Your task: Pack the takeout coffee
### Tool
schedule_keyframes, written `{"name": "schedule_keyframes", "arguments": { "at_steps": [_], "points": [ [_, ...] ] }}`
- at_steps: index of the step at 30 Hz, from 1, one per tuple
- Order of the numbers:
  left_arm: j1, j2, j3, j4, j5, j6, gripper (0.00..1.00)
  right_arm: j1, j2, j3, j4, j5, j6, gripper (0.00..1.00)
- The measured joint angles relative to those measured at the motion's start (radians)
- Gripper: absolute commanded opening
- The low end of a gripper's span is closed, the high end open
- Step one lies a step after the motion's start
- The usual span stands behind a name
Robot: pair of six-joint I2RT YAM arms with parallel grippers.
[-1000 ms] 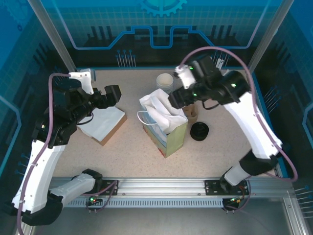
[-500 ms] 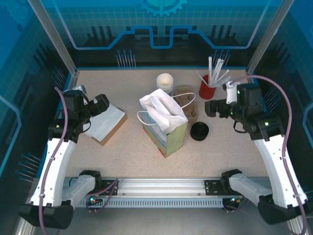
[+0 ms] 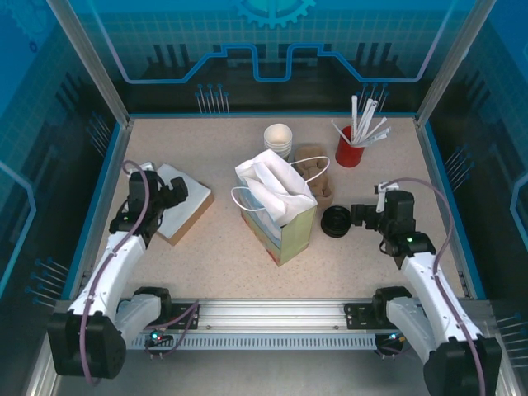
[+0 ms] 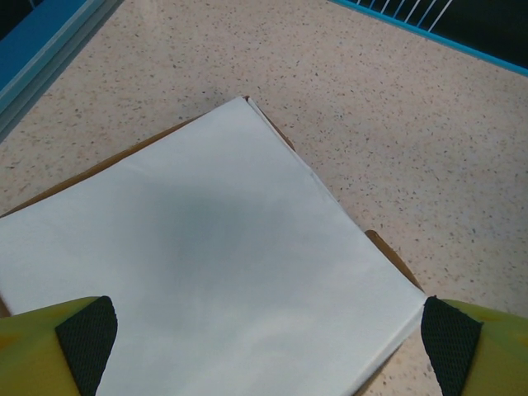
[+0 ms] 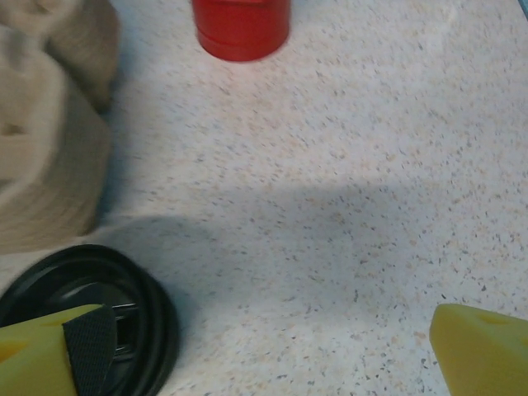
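The takeout coffee is hidden from me. An olive-green paper bag (image 3: pixel 289 227) with white tissue and white handles stands upright in the middle of the table, and its inside cannot be seen. My left gripper (image 3: pixel 176 195) is open and hovers low over a stack of white napkins (image 3: pixel 183 206), its fingertips wide apart above the same napkins (image 4: pixel 206 264) with nothing between them (image 4: pixel 268 355). My right gripper (image 3: pixel 357 216) is open and low, just right of a loose stack of black lids (image 3: pixel 336 221). Bare tabletop lies between its fingertips (image 5: pixel 280 346).
Lidless cream cups (image 3: pixel 278 139) stand stacked behind the bag. A brown pulp cup carrier (image 3: pixel 316 175) sits at the bag's right, with a red cup of stirrers (image 3: pixel 349 151) behind it. The lids (image 5: pixel 144 309), carrier (image 5: pixel 45 165) and red cup (image 5: pixel 241 29) appear ahead of the right wrist.
The right arm has left the bag's mouth, swung right and come down low beside the black lids. The left arm has drawn back and sunk over the napkins.
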Motion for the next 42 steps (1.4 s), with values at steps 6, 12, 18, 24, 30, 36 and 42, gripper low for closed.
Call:
{"name": "schedule_keyframes", "arguments": {
  "at_steps": [6, 12, 18, 24, 30, 36, 42],
  "points": [
    [0.001, 0.079, -0.146, 0.264, 0.033, 0.068, 0.99, -0.023, 0.184, -0.130, 0.358, 0.000, 0.020, 1.00],
    [0.001, 0.180, -0.269, 0.554, 0.079, 0.124, 0.99, -0.019, 0.402, -0.146, 0.687, -0.033, -0.009, 1.00],
    [0.000, 0.284, -0.327, 0.808, 0.098, 0.188, 0.99, -0.004, 0.603, -0.119, 0.943, -0.095, -0.095, 1.00],
    [0.001, 0.442, -0.342, 1.033, 0.121, 0.208, 0.99, -0.002, 0.681, -0.092, 0.983, -0.138, -0.129, 1.00],
    [0.001, 0.525, -0.307, 1.046, 0.129, 0.219, 0.99, -0.002, 0.681, -0.080, 1.002, -0.143, -0.140, 1.00],
    [-0.002, 0.525, -0.279, 1.044, 0.139, 0.229, 0.99, -0.002, 0.681, -0.079, 1.002, -0.143, -0.144, 1.00],
    [-0.006, 0.525, -0.272, 1.022, 0.167, 0.250, 0.99, -0.002, 0.681, -0.079, 1.002, -0.143, -0.144, 1.00]
  ]
}}
